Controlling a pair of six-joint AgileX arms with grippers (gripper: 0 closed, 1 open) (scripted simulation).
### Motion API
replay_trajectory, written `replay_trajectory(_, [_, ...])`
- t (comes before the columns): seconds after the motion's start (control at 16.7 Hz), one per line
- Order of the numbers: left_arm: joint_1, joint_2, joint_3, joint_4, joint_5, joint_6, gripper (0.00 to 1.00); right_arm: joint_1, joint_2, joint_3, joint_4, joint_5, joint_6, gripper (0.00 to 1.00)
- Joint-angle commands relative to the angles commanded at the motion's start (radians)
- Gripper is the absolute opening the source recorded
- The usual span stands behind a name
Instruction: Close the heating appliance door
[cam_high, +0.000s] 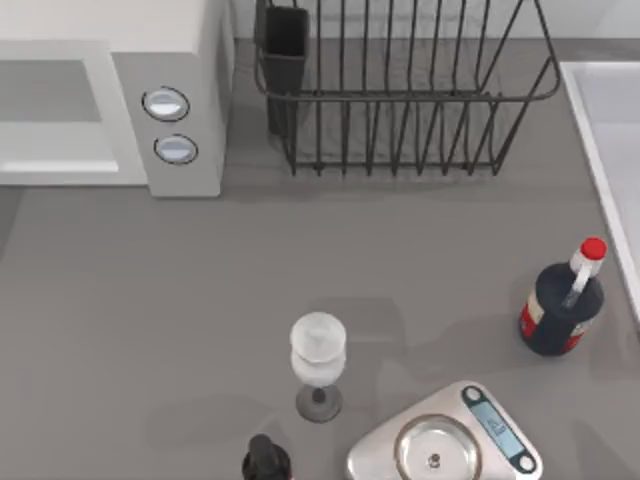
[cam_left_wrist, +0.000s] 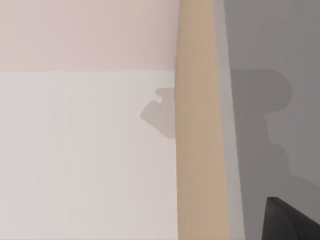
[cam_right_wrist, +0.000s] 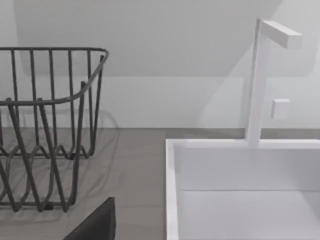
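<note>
white and boxy, the heating appliance (cam_high: 120, 60) stands at the far left corner of the grey table (cam_high: 200, 300) in the top view. its light-grey control panel (cam_high: 172, 125) faces the front and has two round silver knobs (cam_high: 166, 104), one above the other. left of the panel i see the open cavity (cam_high: 50, 110), a pale grey inside with a white frame around it. the door itself i cannot find with certainty in the top view.

just right of the appliance is the black wire dish rack (cam_high: 400, 100), with a dark cup holder (cam_high: 284, 45) on its left end. the right wrist view shows one end of this rack (cam_right_wrist: 45, 125) beside a white sink (cam_right_wrist: 172, 190) with a tall white faucet (cam_right_wrist: 257, 80). in the top view the rim of the sink (cam_high: 590, 130) is at the right edge of the table.

nearer to the front, a clear wine glass (cam_high: 318, 360) stands upright about in the middle. right of it is a silver kitchen scale (cam_high: 445, 445), and further right a dark bottle with a red cap (cam_high: 562, 305). a small dark bottle (cam_high: 266, 462) is at the front edge, left of the scale.

the left wrist view shows pale flat surfaces, a tan vertical strip (cam_left_wrist: 200, 125) and a shadow on grey. how open the fingers of the two grippers are, i cannot tell.
</note>
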Motion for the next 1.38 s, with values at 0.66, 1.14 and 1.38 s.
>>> replay_trajectory(0.66, [-0.083, -0.144, -0.181, 0.091, -0.039, -0.087, 0.00, 0.000, 0.000, 0.000, 0.000, 0.000, 0.000, 1.00])
replay_trajectory(1.14, [-0.176, -0.312, -0.392, 0.195, -0.084, -0.190, 0.00, 0.000, 0.000, 0.000, 0.000, 0.000, 0.000, 1.00])
replay_trajectory(1.38, [-0.210, -0.349, -0.433, 0.208, -0.108, -0.230, 0.00, 0.000, 0.000, 0.000, 0.000, 0.000, 0.000, 1.00])
